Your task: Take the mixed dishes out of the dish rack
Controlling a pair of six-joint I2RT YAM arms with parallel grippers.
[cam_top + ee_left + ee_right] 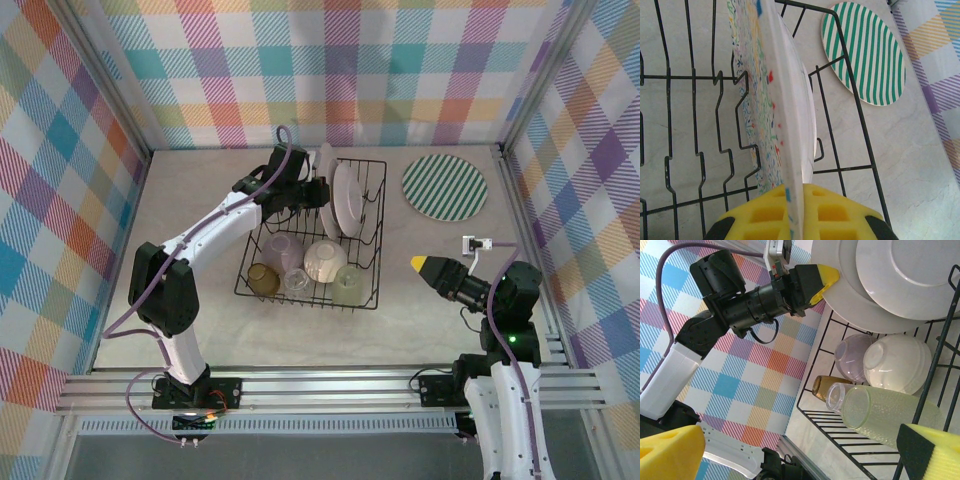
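Yellow pads of the left gripper are pressed together on the upper rim of a patterned plate, one pad on each face. The plate stands on edge at the far end of the dish rack, black wire, set in the middle of the worktop. A white plate stands just beside it on the right.

Reason for the hold: the slot dividers keep the plates upright, so the top rim is the only part free to pinch. A rim grip of this kind should let the plate be drawn straight up out of its slot.

The right gripper is spread wide and holds nothing. It points at the rack from the right, well apart from it. This appears to keep it out of the left arm's way.

One green-striped plate lies flat on the worktop, right of the rack and beyond its far corner. That spot is probably where unloaded plates go.

In the near end of the rack lie a cream bowl, an amber cup, a clear cup, a pale yellow-green cup and a lilac-tinted cup.

Limits of view:
- The foot of the pinched plate is hidden, so its seating in the slot cannot be confirmed.
- The white backs overlap, so the plate count is uncertain.
- The cups crowd together, and which of them touch cannot be told.
- The right wrist view cuts off that gripper's own fingers at the frame edges.
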